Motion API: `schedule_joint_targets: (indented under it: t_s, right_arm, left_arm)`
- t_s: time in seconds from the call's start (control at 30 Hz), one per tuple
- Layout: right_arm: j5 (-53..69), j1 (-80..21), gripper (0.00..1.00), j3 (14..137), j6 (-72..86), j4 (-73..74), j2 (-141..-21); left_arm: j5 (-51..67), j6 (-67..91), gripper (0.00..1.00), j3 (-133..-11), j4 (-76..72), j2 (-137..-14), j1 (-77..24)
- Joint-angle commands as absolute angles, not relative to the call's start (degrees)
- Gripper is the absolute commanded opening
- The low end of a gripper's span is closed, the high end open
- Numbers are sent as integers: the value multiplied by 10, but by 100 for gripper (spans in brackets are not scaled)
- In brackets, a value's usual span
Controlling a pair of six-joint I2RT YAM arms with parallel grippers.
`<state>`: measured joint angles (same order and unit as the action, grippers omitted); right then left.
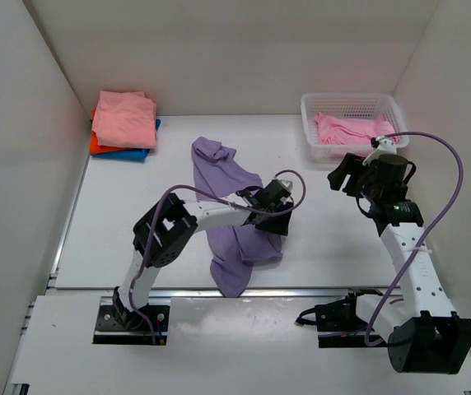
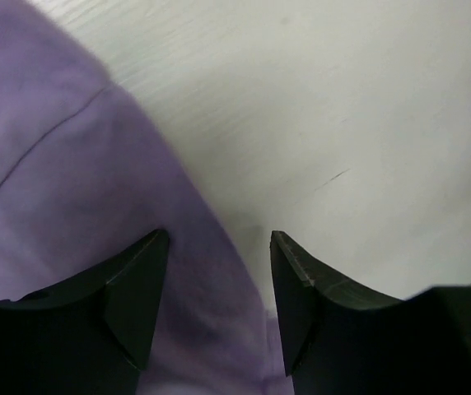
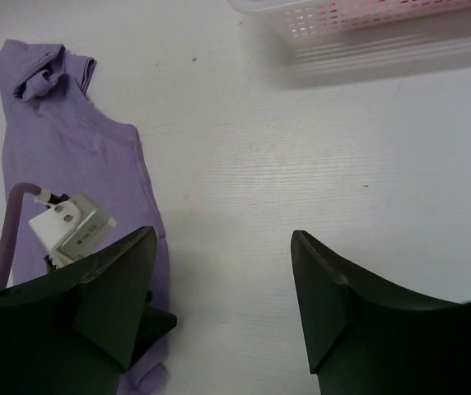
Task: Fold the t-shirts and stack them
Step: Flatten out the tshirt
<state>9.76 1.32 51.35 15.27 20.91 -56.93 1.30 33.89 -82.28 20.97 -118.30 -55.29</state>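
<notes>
L gripper spread apart, low over lavender shirt edge, prob to pinch hem | R gripper spread too, over table, keeping off cloth, nothing held

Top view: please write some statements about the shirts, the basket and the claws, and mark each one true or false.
The purple shirt is neatly folded. False: it lies crumpled, unfolded, on the table.
The white basket holds a pink shirt. True.
A green shirt tops the far-left stack. False: a salmon-pink shirt is on top.
The right claw is open and empty. True.
The left claw hangs over the basket. False: it is open above the purple shirt's edge.
</notes>
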Motion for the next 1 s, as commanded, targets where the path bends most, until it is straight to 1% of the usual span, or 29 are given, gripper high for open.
schedule_joint_targets:
  t_s: [0.0, 0.17, 0.43, 0.5, 0.53, 0.57, 0.6, 0.67, 0.73, 0.8, 0.87, 0.97]
  right_arm:
    - [137, 28, 64, 498, 155, 170, -548]
    - [156, 47, 64, 492, 156, 168, -527]
    - [156, 46, 63, 504, 153, 176, -512]
    - [163, 46, 63, 506, 157, 174, -507]
    - [163, 47, 63, 507, 158, 175, -505]
    - [162, 45, 63, 509, 161, 172, -502]
    - [168, 47, 63, 507, 166, 176, -498]
    - [172, 49, 63, 501, 165, 177, -495]
    - [178, 49, 63, 496, 163, 178, -493]
    - [180, 49, 63, 491, 169, 181, -490]
    - [190, 49, 63, 465, 177, 176, -483]
    - [207, 41, 63, 423, 194, 169, -483]
  left_arm:
    - [-24, 341, 63, -860, 282, -1230, -573]
    - [-42, 326, 61, -903, 332, -1287, -595]
    - [-96, 287, 54, -933, 424, -1316, -615]
    - [-99, 277, 41, -933, 443, -1321, -609]
    - [-99, 271, 31, -933, 453, -1324, -611]
    - [-103, 270, 19, -931, 455, -1325, -611]
    - [-104, 262, 0, -922, 461, -1324, -611]
    - [-109, 252, 0, -897, 458, -1312, -600]
    - [-109, 237, 0, -870, 449, -1272, -593]
    - [-105, 222, 0, -874, 461, -1230, -562]
    - [-109, 212, 0, -905, 484, -1169, -531]
    - [-97, 193, 0, -1002, 532, -1088, -460]
